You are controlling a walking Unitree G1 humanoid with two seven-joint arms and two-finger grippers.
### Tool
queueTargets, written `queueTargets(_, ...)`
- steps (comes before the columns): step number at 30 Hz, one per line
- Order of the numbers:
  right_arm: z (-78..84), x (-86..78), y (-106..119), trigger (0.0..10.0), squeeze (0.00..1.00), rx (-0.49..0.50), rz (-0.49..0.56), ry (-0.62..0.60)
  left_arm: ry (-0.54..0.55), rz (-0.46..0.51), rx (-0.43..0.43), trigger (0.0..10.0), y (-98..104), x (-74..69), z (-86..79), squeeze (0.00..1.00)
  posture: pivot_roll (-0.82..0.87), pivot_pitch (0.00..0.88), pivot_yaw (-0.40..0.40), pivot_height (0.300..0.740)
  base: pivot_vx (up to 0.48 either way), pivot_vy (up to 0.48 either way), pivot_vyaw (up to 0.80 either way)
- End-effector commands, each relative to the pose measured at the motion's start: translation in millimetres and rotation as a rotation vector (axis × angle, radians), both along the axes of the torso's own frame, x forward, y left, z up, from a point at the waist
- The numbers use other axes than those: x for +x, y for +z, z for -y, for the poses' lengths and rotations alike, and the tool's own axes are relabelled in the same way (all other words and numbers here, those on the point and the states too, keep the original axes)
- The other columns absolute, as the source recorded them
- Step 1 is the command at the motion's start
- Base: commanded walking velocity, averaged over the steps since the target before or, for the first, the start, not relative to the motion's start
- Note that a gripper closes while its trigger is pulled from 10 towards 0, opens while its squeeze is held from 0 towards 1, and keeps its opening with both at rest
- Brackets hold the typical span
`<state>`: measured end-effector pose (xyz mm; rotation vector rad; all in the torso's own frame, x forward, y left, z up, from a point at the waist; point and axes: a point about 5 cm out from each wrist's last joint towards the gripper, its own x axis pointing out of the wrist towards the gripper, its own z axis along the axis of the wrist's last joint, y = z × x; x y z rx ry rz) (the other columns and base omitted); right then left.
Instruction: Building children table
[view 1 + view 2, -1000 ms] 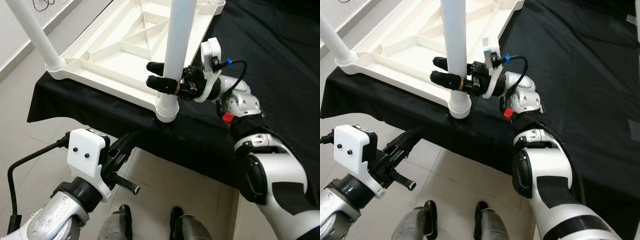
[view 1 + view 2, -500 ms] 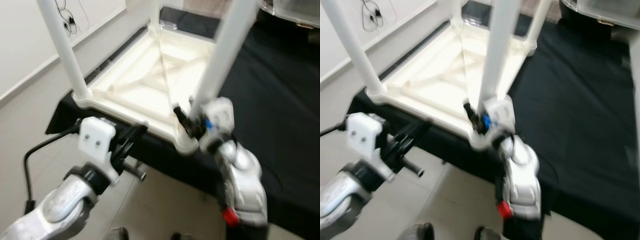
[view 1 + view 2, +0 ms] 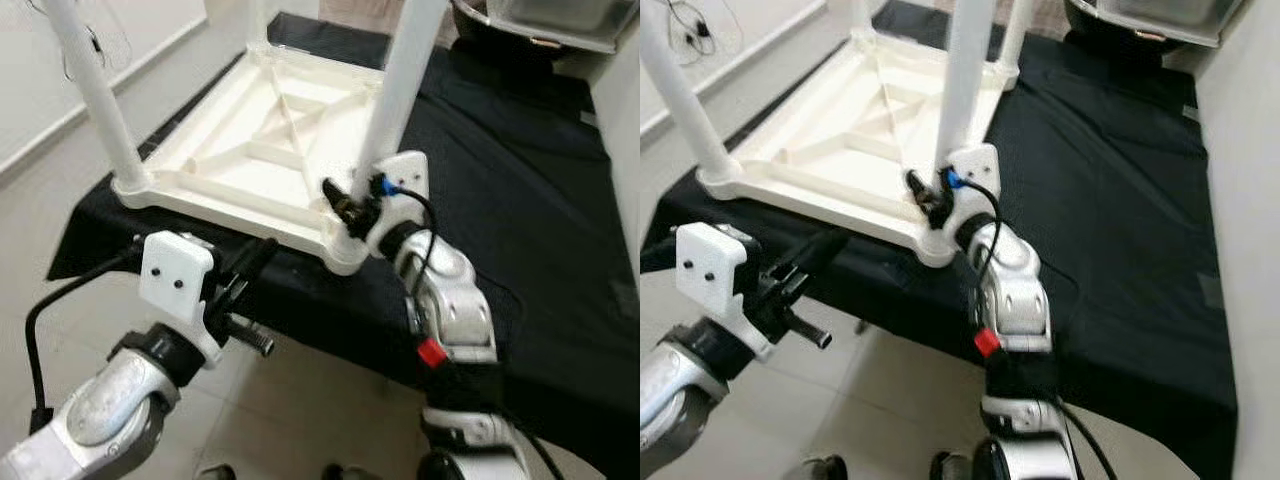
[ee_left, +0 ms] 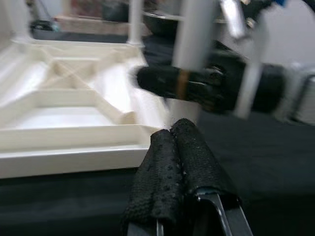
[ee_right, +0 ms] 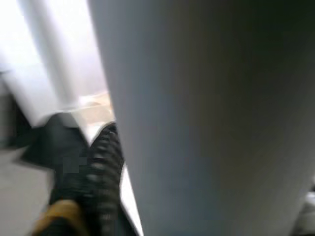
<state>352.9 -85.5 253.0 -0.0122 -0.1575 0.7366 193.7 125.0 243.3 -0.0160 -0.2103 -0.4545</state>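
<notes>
Basically, white plastic kids' table point(image 3: 262, 140) lay upside down on a black cloth point(image 3: 520, 200) covering the work surface, its ribbed underside up, at the cloth's near left corner. Legs stood up from the corners: near-left leg point(image 3: 88, 90), near-right leg point(image 3: 405, 75), plus far ones partly cut off by the frame top.

R gripper point(image 3: 338, 200) was at the base of the near-right leg, just above the corner socket point(image 3: 345, 252), fingers clamped around the leg; R wrist view was blurry, with white leg point(image 5: 206, 123) very close and one black finger point(image 5: 96, 182) pressed alongside it. R arm point(image 3: 445, 310) reached up from below over the cloth's front edge.

L gripper point(image 3: 255, 262) hung just in front of the table's near edge, at the cloth's front edge, not touching the table as far as I could tell. L wrist view showed its two black fingers point(image 4: 172, 167) pressed together, holding nothing, pointing toward the near-right leg and R gripper. Grey tiled floor point(image 3: 300, 400) below.
</notes>
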Motion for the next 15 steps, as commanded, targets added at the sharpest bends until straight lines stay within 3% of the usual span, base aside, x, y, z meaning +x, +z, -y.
queueTargets(1,0.1,0.7,-0.3,10.0,1.0,0.018,0.007,0.073,-0.016,-0.011,0.007,10.0,-1.9,-4.7,2.9,0.0,0.09,0.26,-0.077,0.74,0.0,0.0,0.0)
queueTargets(2,6.2,1.1,4.7,10.0,1.0,0.011,0.026,0.194,-0.021,-0.02,0.004,10.0,-2.5,-7.8,3.9,0.0,0.1,0.28,-0.071,0.74,0.0,0.0,0.0)
queueTargets(3,6.2,1.1,4.7,10.0,1.0,0.011,0.026,0.194,-0.021,-0.02,0.004,10.0,-2.5,-7.8,3.9,0.0,0.1,0.28,-0.071,0.74,0.0,0.0,0.0)
queueTargets(4,13.7,1.7,9.9,10.0,1.0,-0.011,0.047,0.338,-0.022,-0.031,0.001,10.0,-2.9,-11.0,3.8,0.0,0.12,0.303,-0.068,0.74,0.0,0.0,0.0)
queueTargets(5,13.7,1.7,9.9,10.0,1.0,-0.011,0.047,0.338,-0.022,-0.031,0.001,10.0,-2.9,-11.0,3.8,0.0,0.12,0.303,-0.068,0.74,0.0,0.0,0.0)
queueTargets(7,26.4,6.3,18.6,10.0,1.0,-0.047,0.05,0.49,-0.017,-0.046,0.001,10.0,-2.9,-16.5,2.4,0.0,0.14,0.332,-0.072,0.74,0.0,0.0,0.0)
queueTargets(9,29.3,7.0,21.7,10.0,1.0,-0.054,0.047,0.524,-0.016,-0.048,0.001,10.0,-2.3,-19.0,2.0,0.0,0.14,0.341,-0.073,0.74,0.0,0.0,0.0)
queueTargets(10,30.4,10.9,26.2,10.0,0.0,-0.025,0.029,0.54,-0.009,-0.054,0.002,10.0,-2.4,-20.5,1.4,0.0,0.15,0.35,-0.072,0.74,0.0,0.0,0.0)
queueTargets(13,30.8,12.9,29.4,10.0,0.0,-0.002,0.016,0.554,-0.005,-0.057,0.003,10.0,-2.5,-22.0,1.1,0.0,0.15,0.354,-0.072,0.74,0.0,0.0,0.0)
queueTargets(14,29.1,16.1,33.0,1.9,0.0,0.008,0.022,0.565,-0.003,-0.063,0.001,10.0,-3.2,-23.5,1.1,0.0,0.17,0.368,-0.073,0.74,0.0,0.0,0.0)
queueTargets(15,29.1,16.1,33.0,1.9,0.0,0.008,0.022,0.565,-0.003,-0.063,0.001,10.0,-3.2,-23.5,1.1,0.0,0.17,0.368,-0.073,0.74,0.0,0.0,0.0)
